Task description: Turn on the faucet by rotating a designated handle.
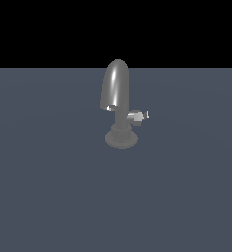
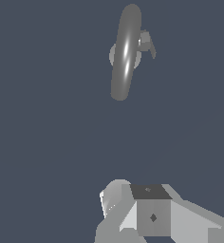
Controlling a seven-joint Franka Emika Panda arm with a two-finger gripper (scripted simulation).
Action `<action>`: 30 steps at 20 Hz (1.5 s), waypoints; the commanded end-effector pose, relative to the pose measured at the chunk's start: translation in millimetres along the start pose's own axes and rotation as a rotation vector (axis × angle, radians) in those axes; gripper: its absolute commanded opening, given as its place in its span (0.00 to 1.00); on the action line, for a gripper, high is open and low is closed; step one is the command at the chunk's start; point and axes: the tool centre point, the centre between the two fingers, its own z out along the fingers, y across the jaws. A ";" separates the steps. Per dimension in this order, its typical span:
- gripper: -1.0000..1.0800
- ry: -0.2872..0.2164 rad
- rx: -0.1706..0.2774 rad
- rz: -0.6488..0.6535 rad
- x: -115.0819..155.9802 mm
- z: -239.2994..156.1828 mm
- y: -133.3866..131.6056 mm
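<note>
Glossy grey metal caught the light on the faucet (image 1: pixel 117 98), which stood upright near the middle of the slate-blue tabletop (image 1: pixel 49 197) in the exterior view, its arched spout curving down over a round ribbed base. The handle (image 1: pixel 136 116), a small light-silver stub, stuck out from the stem toward three o'clock in that view. In the wrist view the hand (image 2: pixel 152 213) sat well apart from the faucet, touching nothing; how far it was open I cannot tell.
</note>
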 end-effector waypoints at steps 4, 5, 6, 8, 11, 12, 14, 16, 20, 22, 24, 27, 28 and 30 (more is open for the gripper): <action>0.00 -0.003 0.002 0.003 1.1 -0.1 -0.3; 0.00 -0.006 0.003 0.006 1.9 -0.2 -0.5; 0.00 -0.009 0.005 0.009 3.0 -0.3 -0.8; 0.00 -0.018 0.009 0.017 5.9 -0.6 -1.6; 0.00 -0.037 0.019 0.036 12.1 -1.1 -3.1; 0.00 -0.044 0.023 0.043 14.6 -1.3 -3.7; 0.00 -0.062 0.032 0.061 20.6 -1.6 -5.0; 0.00 -0.083 0.042 0.081 27.6 -1.9 -6.4; 0.00 -0.135 0.069 0.132 45.0 -2.1 -9.1; 0.00 -0.165 0.084 0.161 55.2 -1.9 -10.3; 0.00 -0.196 0.100 0.192 65.7 -1.3 -11.2; 0.00 -0.243 0.124 0.238 81.6 0.1 -11.9; 0.00 -0.259 0.132 0.253 87.0 0.7 -12.0; 0.00 -0.291 0.148 0.285 97.8 2.2 -11.9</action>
